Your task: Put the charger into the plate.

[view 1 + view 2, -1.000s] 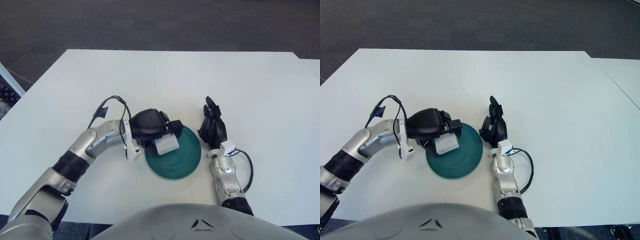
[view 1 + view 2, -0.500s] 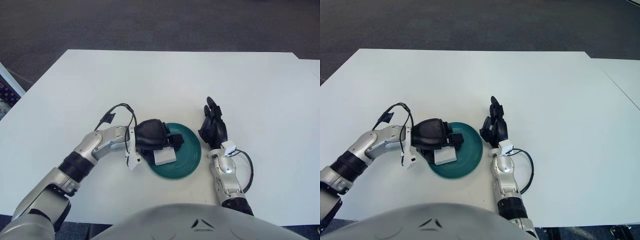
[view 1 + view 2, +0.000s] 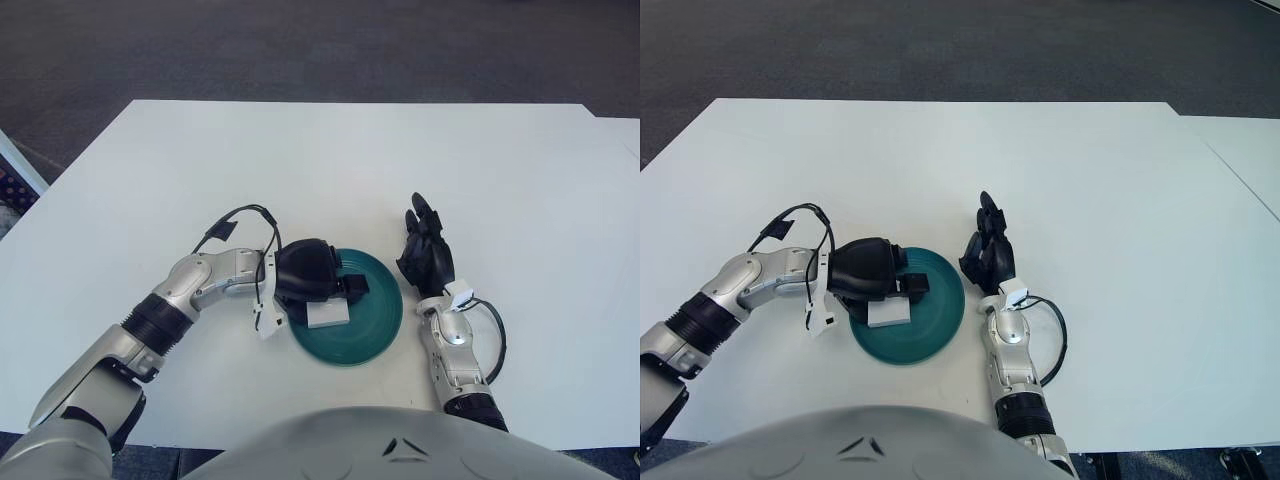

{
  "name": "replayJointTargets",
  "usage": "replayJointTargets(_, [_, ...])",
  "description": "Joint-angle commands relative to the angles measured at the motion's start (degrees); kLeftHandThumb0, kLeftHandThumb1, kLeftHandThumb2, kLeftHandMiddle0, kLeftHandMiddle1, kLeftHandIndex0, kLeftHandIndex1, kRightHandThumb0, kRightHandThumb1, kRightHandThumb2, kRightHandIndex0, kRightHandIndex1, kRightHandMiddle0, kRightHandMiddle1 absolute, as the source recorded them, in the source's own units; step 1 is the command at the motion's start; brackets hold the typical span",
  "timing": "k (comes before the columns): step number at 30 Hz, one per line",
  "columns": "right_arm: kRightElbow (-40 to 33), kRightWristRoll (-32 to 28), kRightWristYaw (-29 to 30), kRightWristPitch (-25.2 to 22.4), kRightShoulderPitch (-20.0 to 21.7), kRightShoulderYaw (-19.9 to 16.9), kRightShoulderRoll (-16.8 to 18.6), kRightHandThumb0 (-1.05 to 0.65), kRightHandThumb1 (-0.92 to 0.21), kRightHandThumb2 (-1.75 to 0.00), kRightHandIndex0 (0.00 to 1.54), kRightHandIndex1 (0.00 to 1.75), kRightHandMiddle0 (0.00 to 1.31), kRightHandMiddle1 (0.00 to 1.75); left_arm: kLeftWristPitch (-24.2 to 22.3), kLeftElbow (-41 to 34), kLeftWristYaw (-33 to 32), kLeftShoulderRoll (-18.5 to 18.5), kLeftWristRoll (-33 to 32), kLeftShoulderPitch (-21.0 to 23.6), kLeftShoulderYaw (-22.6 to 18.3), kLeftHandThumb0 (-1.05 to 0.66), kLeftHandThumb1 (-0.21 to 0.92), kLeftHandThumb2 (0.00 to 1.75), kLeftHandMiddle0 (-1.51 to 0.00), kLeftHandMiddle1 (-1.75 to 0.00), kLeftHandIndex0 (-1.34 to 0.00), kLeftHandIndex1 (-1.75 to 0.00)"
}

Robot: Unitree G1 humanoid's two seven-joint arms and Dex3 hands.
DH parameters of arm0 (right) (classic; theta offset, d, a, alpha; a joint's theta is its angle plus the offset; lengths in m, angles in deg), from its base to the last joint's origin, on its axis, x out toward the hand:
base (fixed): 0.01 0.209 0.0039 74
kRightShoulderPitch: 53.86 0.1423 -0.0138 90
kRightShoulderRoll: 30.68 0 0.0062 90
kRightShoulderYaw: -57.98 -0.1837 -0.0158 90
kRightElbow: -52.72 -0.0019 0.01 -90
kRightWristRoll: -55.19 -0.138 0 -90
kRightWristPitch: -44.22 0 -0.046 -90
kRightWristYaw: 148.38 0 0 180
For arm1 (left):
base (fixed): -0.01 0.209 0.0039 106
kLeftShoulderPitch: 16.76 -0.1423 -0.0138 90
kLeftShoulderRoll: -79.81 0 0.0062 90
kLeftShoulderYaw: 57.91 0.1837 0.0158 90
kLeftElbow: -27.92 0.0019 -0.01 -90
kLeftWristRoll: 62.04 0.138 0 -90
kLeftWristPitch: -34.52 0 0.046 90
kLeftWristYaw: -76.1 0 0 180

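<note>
Placing step: left hand [image 3: 305, 273] curled on small white box charger [image 3: 327, 314], low over round green plate [image 3: 375, 318]. Next: release (judgement). Right hand [image 3: 426, 255] idle beside plate, fingers relaxed.

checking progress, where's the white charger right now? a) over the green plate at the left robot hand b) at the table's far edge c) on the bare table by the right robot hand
a, the charger sits over the plate under the left robot hand.

Silver jointed forearms, black cables, black left hand [image 3: 305, 272], black right hand [image 3: 427, 255]
</note>
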Motion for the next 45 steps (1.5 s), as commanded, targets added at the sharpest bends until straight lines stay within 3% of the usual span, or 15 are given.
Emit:
replayJointTargets(1, [11.3,-2.4,-0.7,-1.3,-4.2,-2.2,1.2,-1.03,-0.92,-0.92,0.05,0.0,0.01,0.15,1.0,1.9,-2.1,0.1,2.8,2.5,1.1,-0.52,0.18,1.48,-1.04,-1.75,-0.72,-1.75])
replayJointTargets(15, [15.1,-3.0,-2.3,-0.4,-2.5,-3.6,1.4,-1.0,-0.92,-0.91,0.07,0.01,0.0,0.18,1.2,2.9,-1.1,-0.4,2.0,3.9,1.2,-0.52,0.2,1.46,-1.03,-1.75,-0.7,-1.75])
replayJointTargets(16, [15.3,-3.0,-2.4,-0.3,-2.4,-3.7,1.4,-1.0,-0.92,-0.91,0.07,0.01,0.0,0.19,0.8,2.8,-0.7,-0.6,1.5,3.7,1.0,-0.49,0.29,1.33,-1.01,-1.75,-0.64,-1.74])
replayJointTargets(18, [15.5,-3.1,-2.6,-0.2,-2.2,-4.0,1.3,-0.99,-0.92,-0.91,0.07,0.01,0.0,0.19,-0.3,1.9,1.6,-0.7,0.0,3.3,0.7,-0.42,0.6,0.88,-0.94,-1.75,-0.48,-1.67])
replayJointTargets(19, [15.7,-3.0,-2.7,-0.2,-2.1,-4.0,1.3,-0.99,-0.92,-0.91,0.07,0.0,0.0,0.2,-1.1,1.3,3.4,-0.7,-0.8,3.2,0.6,-0.51,0.66,0.79,-0.85,-1.75,-0.4,-1.59])
replayJointTargets(21, [15.8,-2.7,-2.7,-0.2,-2.0,-4.0,1.3,-1.0,-0.92,-0.9,0.06,0.0,0.0,0.2,-2.4,0.1,6.0,-0.7,-1.7,3.0,0.5,-0.75,0.81,0.63,-0.46,-1.75,-0.2,-1.39])
replayJointTargets(22, [15.9,-2.5,-2.7,-0.2,-1.9,-3.9,1.2,-1.0,-0.92,-0.9,0.05,0.0,0.0,0.21,-2.8,-0.3,6.7,-0.6,-1.9,3.0,0.4,-0.84,0.85,0.63,-0.33,-1.52,-0.12,-1.27])
replayJointTargets(23, [16.0,-2.2,-2.6,-0.2,-1.9,-3.8,1.3,-1.0,-0.92,-0.9,0.04,0.0,0.0,0.21,-3.2,-0.8,7.5,-0.6,-2.0,2.9,0.4,-0.87,0.87,0.63,-0.29,-1.42,-0.1,-1.22])
replayJointTargets(24, [16.1,-2.0,-2.5,-0.2,-1.8,-3.7,1.3,-1.0,-0.92,-0.9,0.03,0.0,0.0,0.21,-3.5,-1.0,8.1,-0.5,-2.1,2.9,0.4,-0.94,0.89,0.65,-0.26,-1.13,-0.06,-1.09])
replayJointTargets(27, [16.4,-1.8,-2.2,-0.3,-1.6,-3.7,1.5,-1.0,-0.92,-0.89,0.02,0.0,0.0,0.21,-3.9,-1.8,9.0,-0.3,-2.4,2.8,0.2,-1.01,0.91,0.69,-0.31,-0.59,-0.02,-0.89])
replayJointTargets(30, [16.5,-2.1,-2.2,-0.5,-1.5,-4.0,1.6,-1.0,-0.92,-0.87,0.02,0.0,0.0,0.18,-3.9,-2.2,9.4,-0.1,-2.6,2.8,0.1,-1.04,0.92,0.74,-0.3,-0.25,-0.01,-0.7])
replayJointTargets(34, [17.2,-3.2,-2.2,-0.2,-1.1,-4.7,2.4,-1.01,-0.92,-0.85,0.03,0.01,0.0,0.14,-4.2,-2.8,11.3,0.3,-2.3,3.3,0.5,-1.05,0.92,0.75,-0.18,-0.06,0.0,-0.45])
replayJointTargets(45, [18.1,-3.0,-4.1,3.7,-0.9,-4.7,2.0,-1.01,-0.92,-0.92,0.08,0.0,0.0,0.22,-1.9,-4.8,15.2,1.8,-2.4,5.2,0.5,-1.05,0.92,0.75,-0.01,0.0,0.0,-0.1])
